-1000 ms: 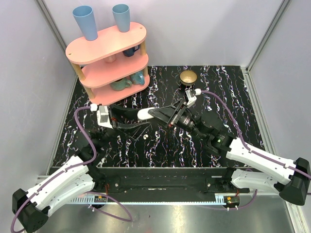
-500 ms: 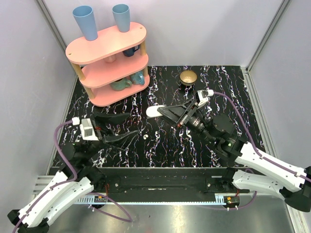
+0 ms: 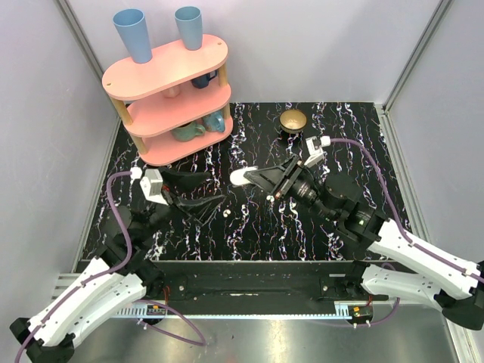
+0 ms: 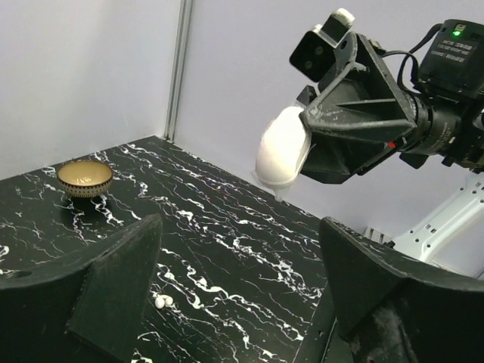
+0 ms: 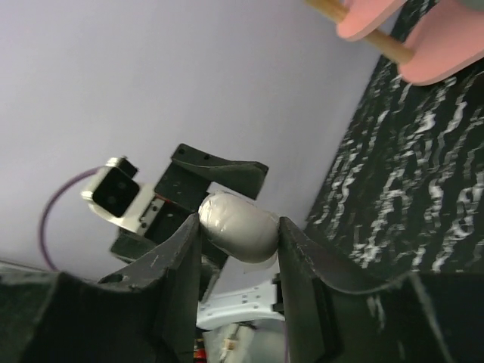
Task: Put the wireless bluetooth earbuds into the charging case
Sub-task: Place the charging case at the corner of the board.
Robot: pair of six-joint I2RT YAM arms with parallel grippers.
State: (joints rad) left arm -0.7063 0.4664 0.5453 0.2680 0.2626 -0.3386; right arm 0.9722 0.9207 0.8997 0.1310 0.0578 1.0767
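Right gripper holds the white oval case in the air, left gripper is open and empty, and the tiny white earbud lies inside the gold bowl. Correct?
Not quite: the tiny glossy white earbud lies on the black marbled tabletop, apart from the small gold bowl; the left wrist view shows it. The rest stands.

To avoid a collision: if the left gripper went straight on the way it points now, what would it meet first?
Probably the charging case, held in the right gripper; depth is unclear. An earbud lies lower, on the table.
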